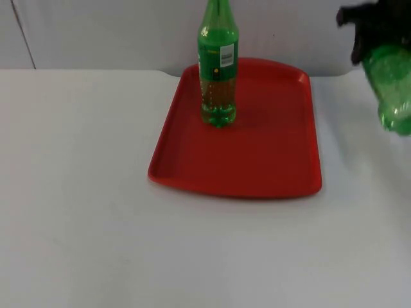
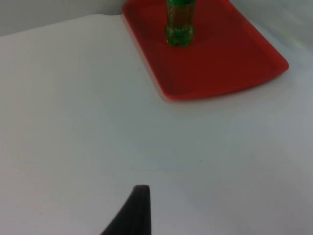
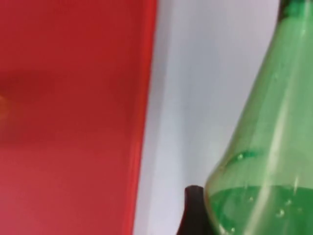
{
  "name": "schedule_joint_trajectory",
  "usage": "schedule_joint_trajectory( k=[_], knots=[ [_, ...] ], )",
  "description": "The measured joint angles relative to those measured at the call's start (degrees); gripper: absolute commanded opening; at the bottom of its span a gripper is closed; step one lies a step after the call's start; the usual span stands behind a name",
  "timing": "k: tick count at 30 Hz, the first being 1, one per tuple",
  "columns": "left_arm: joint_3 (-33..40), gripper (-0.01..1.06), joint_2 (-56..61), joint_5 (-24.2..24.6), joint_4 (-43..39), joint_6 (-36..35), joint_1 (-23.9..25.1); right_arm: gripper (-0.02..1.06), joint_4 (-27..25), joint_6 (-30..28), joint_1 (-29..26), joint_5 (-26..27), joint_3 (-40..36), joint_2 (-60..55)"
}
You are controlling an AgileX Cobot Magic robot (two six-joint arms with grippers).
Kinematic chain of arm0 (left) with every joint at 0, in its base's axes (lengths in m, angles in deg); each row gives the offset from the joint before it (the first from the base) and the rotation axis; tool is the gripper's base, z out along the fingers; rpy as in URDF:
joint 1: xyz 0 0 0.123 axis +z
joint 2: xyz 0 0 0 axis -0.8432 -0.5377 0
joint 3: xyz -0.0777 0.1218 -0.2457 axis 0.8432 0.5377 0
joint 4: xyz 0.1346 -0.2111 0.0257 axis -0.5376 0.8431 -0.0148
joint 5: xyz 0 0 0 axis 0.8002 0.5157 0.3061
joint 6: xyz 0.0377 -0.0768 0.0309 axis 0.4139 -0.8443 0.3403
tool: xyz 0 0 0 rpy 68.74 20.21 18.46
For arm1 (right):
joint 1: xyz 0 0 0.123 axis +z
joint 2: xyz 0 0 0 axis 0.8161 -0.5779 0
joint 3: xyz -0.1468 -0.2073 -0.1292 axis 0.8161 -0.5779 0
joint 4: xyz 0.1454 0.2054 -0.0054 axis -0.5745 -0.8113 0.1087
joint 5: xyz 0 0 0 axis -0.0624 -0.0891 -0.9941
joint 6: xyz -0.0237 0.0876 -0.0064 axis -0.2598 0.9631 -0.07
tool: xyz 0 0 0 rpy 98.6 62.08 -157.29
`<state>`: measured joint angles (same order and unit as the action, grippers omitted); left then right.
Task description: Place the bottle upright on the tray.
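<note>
A red tray [image 1: 270, 160] lies on the white table, toward the back. One green bottle [image 1: 218, 70] with a label stands upright on the tray's far left part; it also appears on the tray [image 2: 220, 63] as a green base [image 2: 179, 24] in the left wrist view. My right gripper [image 1: 371, 46] is in the air to the right of the tray, shut on a second green bottle [image 1: 393, 90] that hangs tilted below it. The right wrist view has this held bottle [image 3: 274, 137] close up, beside the tray's right edge [image 3: 142, 122]. My left gripper [image 2: 139, 215] waits over bare table, in front and left of the tray.
The grey partition wall [image 1: 96, 32] closes the table's far side, just behind the tray. White table top [image 1: 96, 212] stretches left of and in front of the tray.
</note>
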<state>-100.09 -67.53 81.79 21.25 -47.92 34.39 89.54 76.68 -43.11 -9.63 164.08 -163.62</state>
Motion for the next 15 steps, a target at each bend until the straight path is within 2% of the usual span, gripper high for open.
schedule_joint_trajectory(
  k=[10, 15],
  knots=[
    [0.0, 1.05, 0.0, 0.0, 0.0, 0.0, 0.0, 0.0, 0.4, -3.6, 1.6, 6.3, -2.2, 14.9],
    [0.0, 1.05, 0.0, 0.0, 0.0, 0.0, 0.0, 0.0, 0.0, -6.3, 3.3, 12.0, -9.3, 24.7]
  ],
)
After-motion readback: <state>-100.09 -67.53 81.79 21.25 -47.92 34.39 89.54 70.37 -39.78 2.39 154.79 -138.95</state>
